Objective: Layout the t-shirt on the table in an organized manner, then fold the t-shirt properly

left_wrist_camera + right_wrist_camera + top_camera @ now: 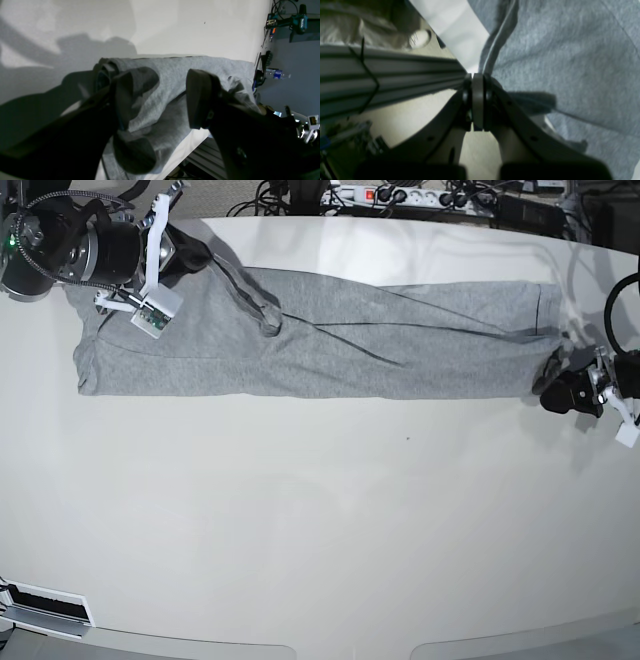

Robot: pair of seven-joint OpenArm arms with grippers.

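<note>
Left tool (pixel 160 100) open over t-shirt (pixel 320 345) end.

One t-shirt (pixel 310 345), one table (pixel 320 530), two claws (left (pixel 160 100), right (pixel 478 75)).

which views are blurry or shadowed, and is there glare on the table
Left wrist view: dark, soft-focus left gripper casts heavy shadows on the table and t-shirt. Right wrist view: the shut right gripper and background are blurred. Base view: sharp, with faint glare.

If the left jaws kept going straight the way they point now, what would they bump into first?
Probably the t-shirt: the left gripper stands open with grey cloth right ahead between its jaws, the bare table beyond. How close is unclear.
</note>
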